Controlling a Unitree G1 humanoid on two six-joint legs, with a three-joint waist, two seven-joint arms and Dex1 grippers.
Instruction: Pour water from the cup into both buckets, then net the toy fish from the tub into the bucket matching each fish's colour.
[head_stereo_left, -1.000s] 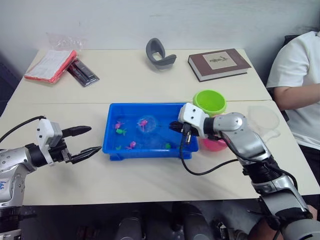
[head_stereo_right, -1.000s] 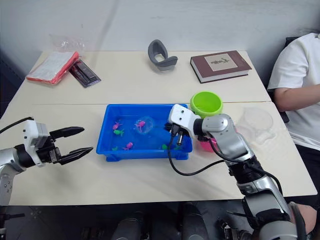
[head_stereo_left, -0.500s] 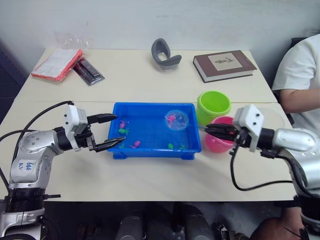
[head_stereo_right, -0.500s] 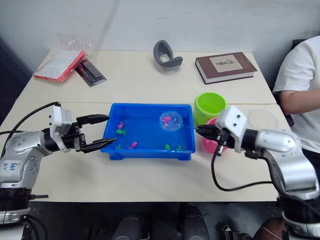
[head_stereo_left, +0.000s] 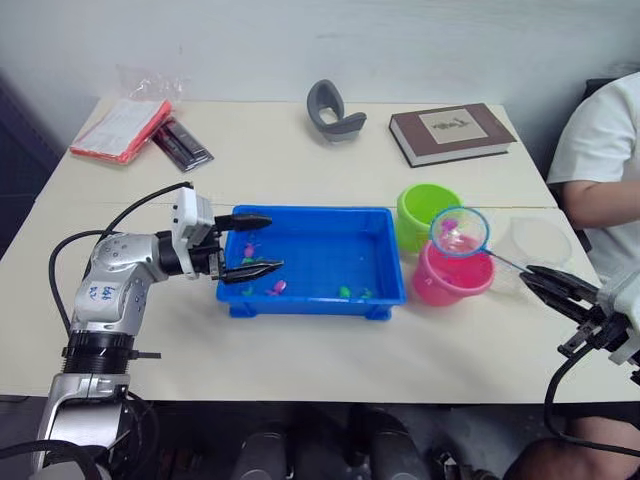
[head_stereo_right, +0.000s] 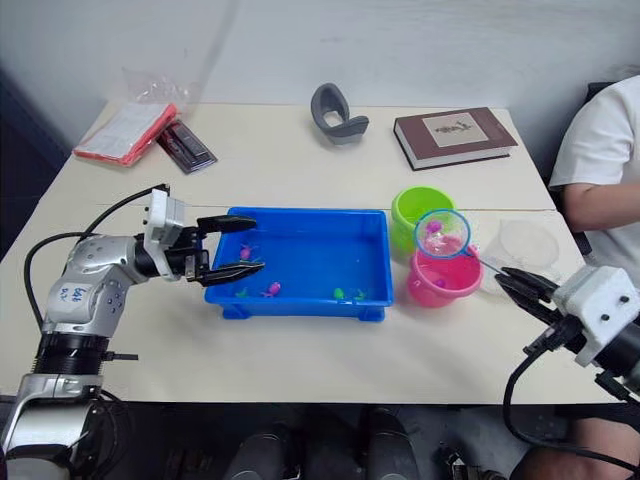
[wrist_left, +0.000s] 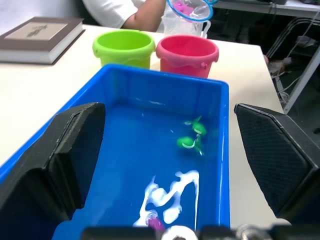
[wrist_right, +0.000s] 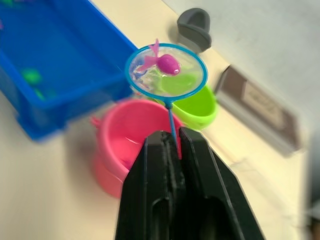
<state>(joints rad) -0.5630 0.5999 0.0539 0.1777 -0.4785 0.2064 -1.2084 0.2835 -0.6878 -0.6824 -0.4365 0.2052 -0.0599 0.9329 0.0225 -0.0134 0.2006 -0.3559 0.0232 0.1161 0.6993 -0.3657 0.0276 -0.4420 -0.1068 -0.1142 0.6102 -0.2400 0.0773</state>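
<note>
My right gripper (head_stereo_left: 530, 277) is shut on the thin handle of the net (head_stereo_left: 460, 231). The blue-rimmed hoop hangs over the far rim of the pink bucket (head_stereo_left: 448, 281), close to the green bucket (head_stereo_left: 426, 210). A magenta fish (wrist_right: 167, 63) lies in the mesh. The blue tub (head_stereo_left: 312, 222) holds water, green fish (wrist_left: 192, 140) and two pink fish (head_stereo_left: 276, 288). My left gripper (head_stereo_left: 272, 242) is open, its fingers (wrist_left: 67, 150) reaching over the tub's left end with nothing between them. The clear cup (head_stereo_left: 536, 244) stands right of the buckets.
A brown book (head_stereo_left: 450, 132) and a grey curved object (head_stereo_left: 333, 108) lie at the back of the table. A red-edged packet (head_stereo_left: 112, 130) and a dark flat item (head_stereo_left: 182, 145) are at the back left. A person in a white shirt (head_stereo_left: 605, 150) sits at the right edge.
My right arm drew back to the right, carrying the net with its pink fish from over the tub's right end to above the pink bucket. My left gripper moved right, over the tub's left end.
</note>
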